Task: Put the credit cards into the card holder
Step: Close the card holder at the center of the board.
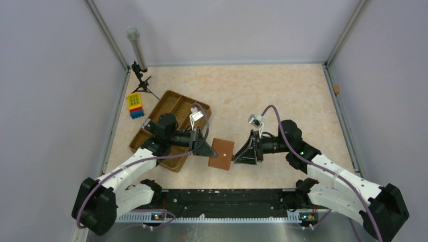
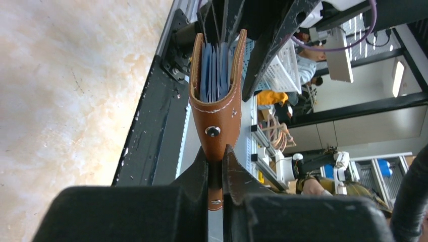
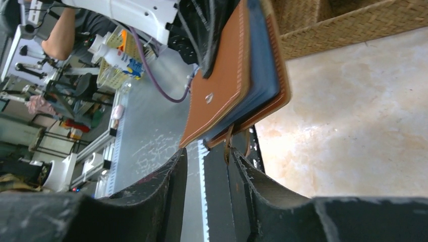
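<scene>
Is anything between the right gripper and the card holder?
Nothing visible. The right gripper is open, the card holder just past its fingertips; the left gripper clamps the far end, cards inside.

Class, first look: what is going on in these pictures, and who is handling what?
Two robot arms meet over the table. The left gripper is shut on the brown card holder and holds it between the arms. Bluish cards sit inside the holder. The right gripper is at the holder's other side, its jaws apart and not clamping it. A woven tray lies under the left arm.
</scene>
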`<act>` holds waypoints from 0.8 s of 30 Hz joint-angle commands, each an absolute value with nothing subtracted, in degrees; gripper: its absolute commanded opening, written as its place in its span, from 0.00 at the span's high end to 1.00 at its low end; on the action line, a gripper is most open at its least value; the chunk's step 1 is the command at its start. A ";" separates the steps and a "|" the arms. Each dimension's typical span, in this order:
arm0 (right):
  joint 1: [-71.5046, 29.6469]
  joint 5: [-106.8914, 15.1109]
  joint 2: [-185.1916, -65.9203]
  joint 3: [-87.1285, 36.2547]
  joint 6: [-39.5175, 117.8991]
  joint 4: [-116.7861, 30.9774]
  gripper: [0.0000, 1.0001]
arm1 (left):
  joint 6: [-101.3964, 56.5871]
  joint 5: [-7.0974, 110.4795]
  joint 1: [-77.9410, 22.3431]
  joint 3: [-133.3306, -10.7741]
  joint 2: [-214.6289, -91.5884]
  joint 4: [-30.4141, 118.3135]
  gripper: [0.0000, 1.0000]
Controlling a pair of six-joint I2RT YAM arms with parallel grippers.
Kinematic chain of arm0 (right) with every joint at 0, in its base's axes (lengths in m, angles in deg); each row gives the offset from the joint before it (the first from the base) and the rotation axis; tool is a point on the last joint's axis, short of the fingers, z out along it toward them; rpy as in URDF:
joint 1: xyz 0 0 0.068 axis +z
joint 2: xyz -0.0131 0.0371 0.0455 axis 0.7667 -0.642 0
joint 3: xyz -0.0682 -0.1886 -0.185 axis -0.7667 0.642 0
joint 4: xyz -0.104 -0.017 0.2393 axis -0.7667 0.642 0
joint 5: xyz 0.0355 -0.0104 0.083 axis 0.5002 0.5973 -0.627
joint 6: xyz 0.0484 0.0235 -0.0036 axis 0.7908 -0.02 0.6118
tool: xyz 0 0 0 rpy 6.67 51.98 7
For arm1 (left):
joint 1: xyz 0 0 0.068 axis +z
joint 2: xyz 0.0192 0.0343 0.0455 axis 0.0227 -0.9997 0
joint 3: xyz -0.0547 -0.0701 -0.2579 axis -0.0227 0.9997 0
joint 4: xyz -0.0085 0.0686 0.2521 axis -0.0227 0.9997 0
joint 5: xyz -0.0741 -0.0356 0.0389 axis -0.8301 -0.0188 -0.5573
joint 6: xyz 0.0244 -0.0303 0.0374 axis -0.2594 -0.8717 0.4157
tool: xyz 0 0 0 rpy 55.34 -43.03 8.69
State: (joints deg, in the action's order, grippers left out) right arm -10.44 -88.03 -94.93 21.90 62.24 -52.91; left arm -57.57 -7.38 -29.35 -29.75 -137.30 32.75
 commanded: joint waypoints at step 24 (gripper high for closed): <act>-3.76 -49.69 -107.62 19.33 76.11 -48.93 0.59 | -63.92 7.65 -27.17 -19.11 -133.01 20.96 1.00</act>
